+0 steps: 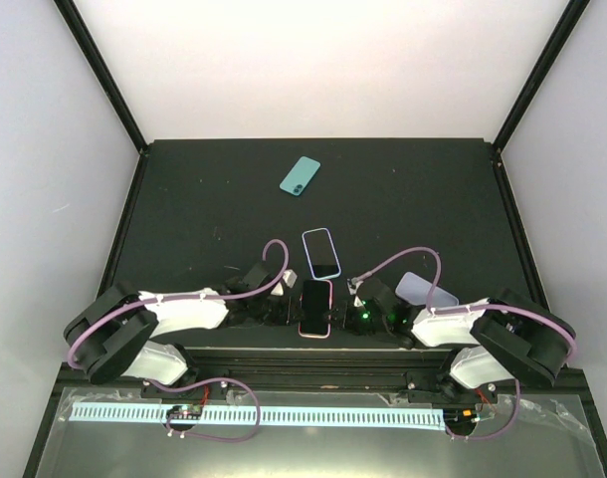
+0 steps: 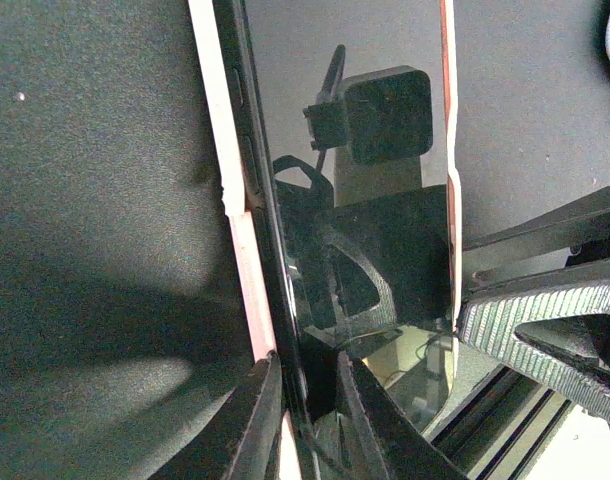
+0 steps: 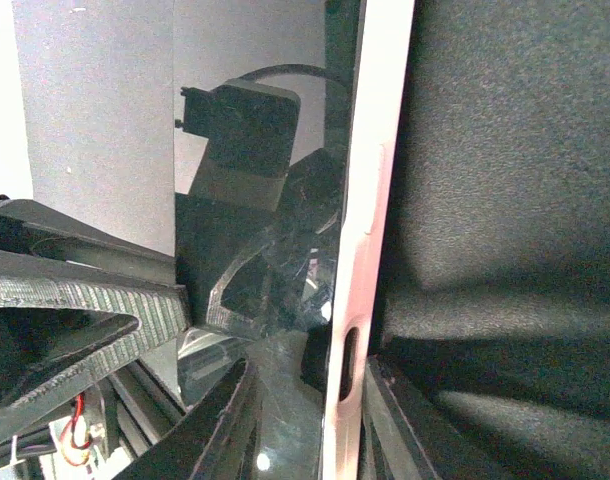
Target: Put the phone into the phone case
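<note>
Top external: my left gripper (image 1: 292, 311) and right gripper (image 1: 343, 312) are each open at a long edge of the pink-rimmed phone (image 1: 315, 307). The phone (image 1: 301, 176) lies well beyond it, the phone case (image 1: 426, 291) near its right. Likely rigid, slick, fragile: grasp across long edges.

cased phone (image 1: 315, 308) sits between the claws: left claw (image 1: 290, 309) on its left edge, right claw (image 1: 347, 313) on its right edge; second cased phone (image 1: 321, 253) just behind; phone case (image 1: 426, 291) right of right claw; phone (image 1: 300, 176) well behind both
</note>
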You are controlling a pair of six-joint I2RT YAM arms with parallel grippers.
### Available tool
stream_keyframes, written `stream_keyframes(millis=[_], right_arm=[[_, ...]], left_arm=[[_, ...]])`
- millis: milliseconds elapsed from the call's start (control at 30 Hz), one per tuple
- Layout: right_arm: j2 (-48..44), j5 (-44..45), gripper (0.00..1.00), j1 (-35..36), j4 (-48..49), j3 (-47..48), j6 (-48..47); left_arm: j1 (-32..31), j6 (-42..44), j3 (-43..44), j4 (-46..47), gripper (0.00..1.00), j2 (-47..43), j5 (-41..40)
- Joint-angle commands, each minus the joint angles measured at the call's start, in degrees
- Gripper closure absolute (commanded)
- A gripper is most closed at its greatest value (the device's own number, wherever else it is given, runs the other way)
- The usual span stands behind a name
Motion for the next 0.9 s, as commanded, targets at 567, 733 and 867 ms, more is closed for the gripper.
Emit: stream_keyframes(millis=[567,733,867], right_arm=[[1.21,-7.2,0.69,-0.75,26.78,-3.95,10.94],[2.64,-6.38,0.69,-0.76,23.09,-3.1,9.17],[2.36,-4.62,0.76,-0.73,16.33,-1.59,5.99]], left_arm=[[-0.96,-0.79,-3.66,1.85,0.75,-3.1,0.19],[-0.96,-0.66,-3.37,1.99,0.75,-2.87,0.06],[-0.96,-1.11,-3.47,2.8,0.74,-2.83,1.12]])
